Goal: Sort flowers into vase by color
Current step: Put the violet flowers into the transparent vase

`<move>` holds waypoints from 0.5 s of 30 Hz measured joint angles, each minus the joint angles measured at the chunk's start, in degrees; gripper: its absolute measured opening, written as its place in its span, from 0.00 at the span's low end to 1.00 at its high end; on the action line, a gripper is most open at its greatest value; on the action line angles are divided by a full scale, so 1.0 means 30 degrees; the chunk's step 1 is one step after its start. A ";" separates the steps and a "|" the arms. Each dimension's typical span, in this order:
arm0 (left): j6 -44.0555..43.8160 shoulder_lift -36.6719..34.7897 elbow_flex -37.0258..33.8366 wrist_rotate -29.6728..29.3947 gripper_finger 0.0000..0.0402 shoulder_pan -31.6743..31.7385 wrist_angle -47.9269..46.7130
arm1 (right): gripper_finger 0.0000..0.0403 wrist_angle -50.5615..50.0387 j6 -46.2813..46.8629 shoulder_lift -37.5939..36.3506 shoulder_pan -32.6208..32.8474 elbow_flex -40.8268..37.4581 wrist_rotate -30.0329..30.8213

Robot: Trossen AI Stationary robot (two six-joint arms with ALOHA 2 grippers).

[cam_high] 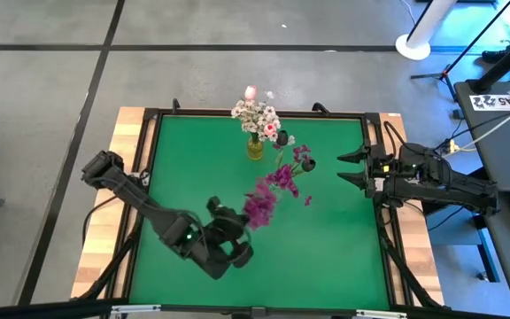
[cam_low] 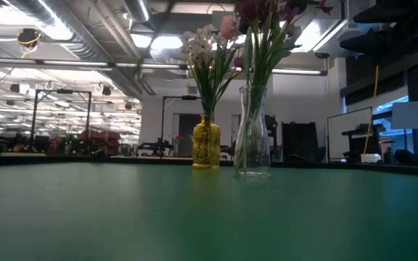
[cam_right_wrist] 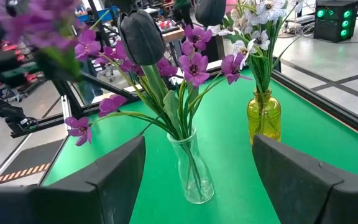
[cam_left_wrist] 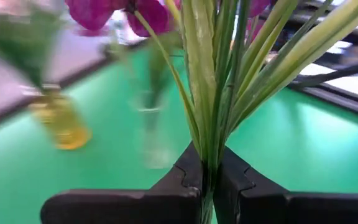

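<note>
A yellow vase [cam_high: 254, 147] [cam_low: 206, 143] near the far edge holds white clusters and pale pink buds [cam_high: 257, 115]. Beside it, a clear glass vase [cam_low: 253, 134] [cam_right_wrist: 191, 169] holds magenta blossoms [cam_high: 283, 175] and two dark blooms [cam_right_wrist: 142, 37]. My left gripper [cam_high: 241, 225] [cam_left_wrist: 209, 186], near the table's middle, is shut on a magenta sprig [cam_high: 260, 204]. My right gripper [cam_high: 352, 168] [cam_right_wrist: 199, 142] waits open at the right edge, facing the vases. Only my right gripper shows in the low view. My left gripper pinches the magenta sprig's bundle of green stems and long leaves [cam_left_wrist: 207, 146] between its two fingers [cam_left_wrist: 182, 180], at the bundle's lower part. The sprig is lifted clear of the table. Its blossoms [cam_left_wrist: 104, 12] reach out beyond the fingers toward the vases.
The green mat [cam_high: 326, 257] lies bare on its near and right parts. A black frame [cam_high: 374, 115] rims the table. The two vases stand close together at the far middle. Cables and a desk lie beyond the right edge.
</note>
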 joint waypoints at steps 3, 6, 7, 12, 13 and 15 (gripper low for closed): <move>0.3411 0.0005 0.0000 0.2870 0.01 0.0641 0.4337 | 0.74 -0.0003 0.0000 -0.0004 -0.0003 0.0000 0.0000; 0.7269 0.0007 0.0003 0.3962 0.01 0.0956 0.8781 | 0.74 -0.0003 0.0000 -0.0004 -0.0003 0.0000 0.0000; 0.8544 0.0007 0.0015 0.3898 0.01 0.0990 1.0114 | 0.74 0.0004 -0.0004 0.0000 -0.0003 0.0000 0.0000; 1.4556 -0.0006 0.0015 0.4440 0.01 0.0873 1.5444 | 0.74 -0.0015 0.0070 -0.0001 -0.0018 0.0000 0.0000; 1.5257 -0.0027 0.0015 0.4881 0.01 0.0903 1.6036 | 0.74 -0.0029 0.0080 -0.0004 -0.0018 0.0000 0.0000; 1.6046 -0.0029 0.0015 0.5680 0.01 0.1039 1.6598 | 0.74 -0.0131 0.0047 0.0001 -0.0018 0.0000 0.0000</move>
